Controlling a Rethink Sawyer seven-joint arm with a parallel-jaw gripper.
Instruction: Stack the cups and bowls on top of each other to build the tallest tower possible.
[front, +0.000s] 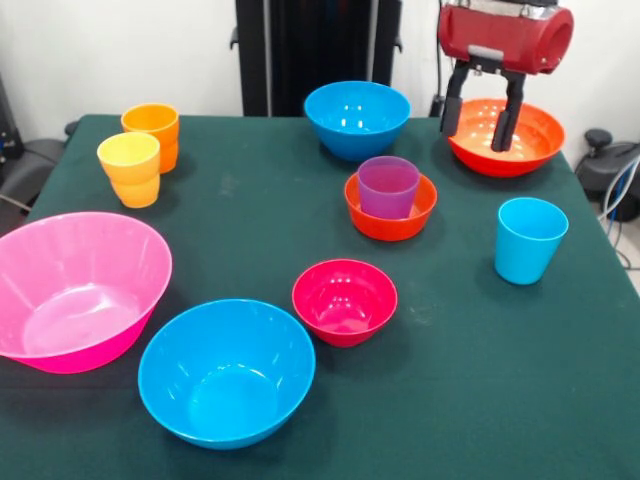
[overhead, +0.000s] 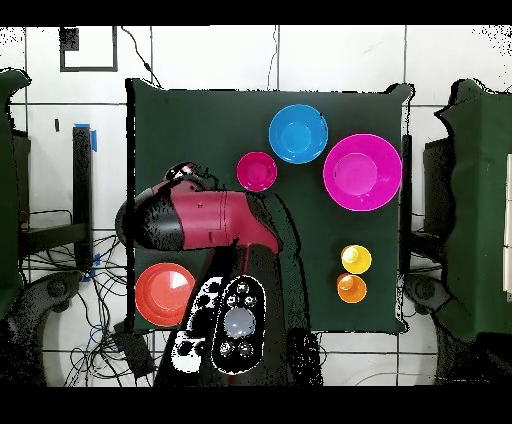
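My gripper (front: 482, 112) hangs open and empty at the far right, its two black fingers (front: 455, 105) showing against the wide orange-red bowl (front: 505, 138) (overhead: 165, 293). The purple cup (front: 388, 185) stands upright in the small orange-red bowl (front: 390, 215) mid-table. The small magenta bowl (front: 345, 300) (overhead: 257, 171) stands alone in front of them. The light blue cup (front: 528, 240) stands at the right. The orange cup (front: 152, 128) (overhead: 351, 289) and yellow-orange cup (front: 130, 168) (overhead: 356, 259) stand at the far left. In the overhead view the arm (overhead: 205, 220) hides the purple cup and its bowl.
One blue bowl (front: 357, 118) stands at the far middle, another (front: 227, 372) (overhead: 298, 133) near the front edge. The large pink bowl (front: 75, 290) (overhead: 362, 172) sits front left. The green tablecloth (front: 470, 380) covers the table.
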